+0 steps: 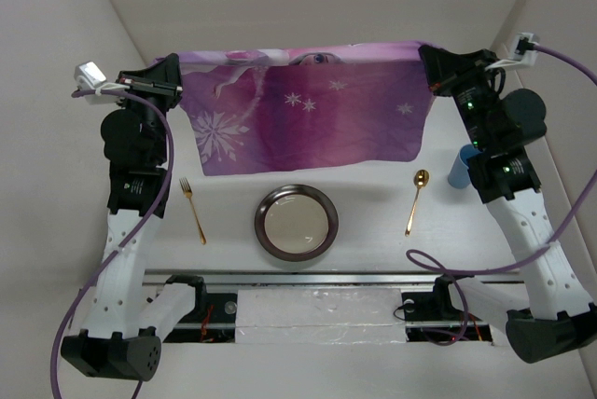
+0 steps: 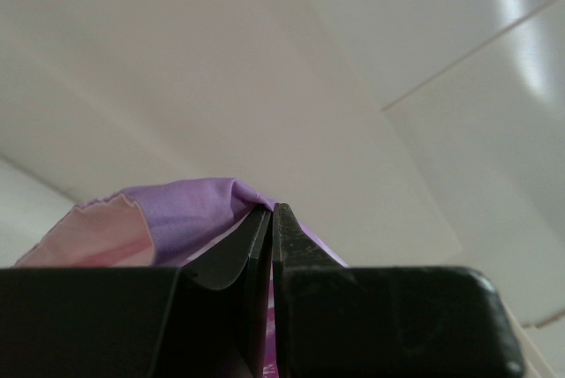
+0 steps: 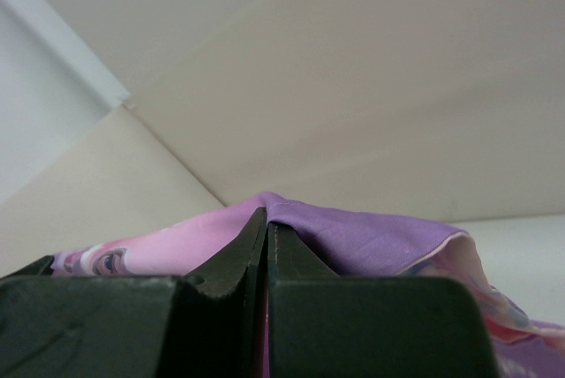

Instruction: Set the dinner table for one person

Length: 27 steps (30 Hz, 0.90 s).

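A purple snowflake-printed cloth mat [image 1: 308, 110] hangs stretched between my two arms over the far part of the white dinner table [image 1: 364, 231]. My left gripper [image 1: 179, 82] is shut on the mat's far left corner. In the left wrist view, purple fabric [image 2: 177, 210] bunches around the pinched gripper tips [image 2: 272, 208]. My right gripper [image 1: 429, 68] is shut on the far right corner, and the right wrist view shows the cloth [image 3: 380, 237] folding over its closed tips [image 3: 267, 215]. The mat's near edge droops toward the table.
A round metal plate [image 1: 296, 222] sits at the table's near centre, with a gold fork [image 1: 193, 211] to its left and a gold spoon [image 1: 417, 199] to its right. A blue cup [image 1: 461, 168] stands beside the right arm. White walls enclose the table.
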Tool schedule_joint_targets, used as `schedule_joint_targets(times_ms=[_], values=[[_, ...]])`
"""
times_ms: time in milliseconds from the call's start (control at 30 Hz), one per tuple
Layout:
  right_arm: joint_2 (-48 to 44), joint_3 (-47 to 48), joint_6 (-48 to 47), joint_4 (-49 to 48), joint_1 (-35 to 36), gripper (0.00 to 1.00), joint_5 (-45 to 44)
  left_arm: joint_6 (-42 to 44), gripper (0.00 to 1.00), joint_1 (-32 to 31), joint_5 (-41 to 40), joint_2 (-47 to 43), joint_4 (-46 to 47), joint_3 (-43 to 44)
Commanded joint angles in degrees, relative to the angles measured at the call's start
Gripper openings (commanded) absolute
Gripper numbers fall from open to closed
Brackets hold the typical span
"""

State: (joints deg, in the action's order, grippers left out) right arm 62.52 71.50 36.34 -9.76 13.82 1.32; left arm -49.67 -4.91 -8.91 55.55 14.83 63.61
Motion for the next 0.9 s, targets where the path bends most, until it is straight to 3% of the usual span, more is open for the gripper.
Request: schedule_joint_targets(times_ms=[0,200,400,533,700,867], values=[[-1.4,3.8,-5.1,8.2,-2.1,0.00,-1.9,2.7,0.00,0.4,1.1,-1.5,1.0,3.7],[2.5,5.8,-4.7,8.6,-4.2,0.00,2.5,3.9,0.00,0.4,1.7,1.6,1.5,4.7],[13.9,9.1,-2.5,4.7,-6.8,0.00,7.9,5.0,0.00,1.0,3.3,13.7,1.1,7.8],[28.7,21.0,0.4,5.0,-9.2,0.00,16.1,5.5,0.00,2.1,4.1,27.5,-2.4,21.1],[36.8,40.0,2.8,9.5,-10.2,0.00,20.6,6.2,0.00,2.7,7.1,36.3,-8.4,37.9],[37.3,44.5,0.6,12.9,-10.9,0.00,20.6,6.3,0.00,2.7,8.5,34.7,-5.5,37.2]])
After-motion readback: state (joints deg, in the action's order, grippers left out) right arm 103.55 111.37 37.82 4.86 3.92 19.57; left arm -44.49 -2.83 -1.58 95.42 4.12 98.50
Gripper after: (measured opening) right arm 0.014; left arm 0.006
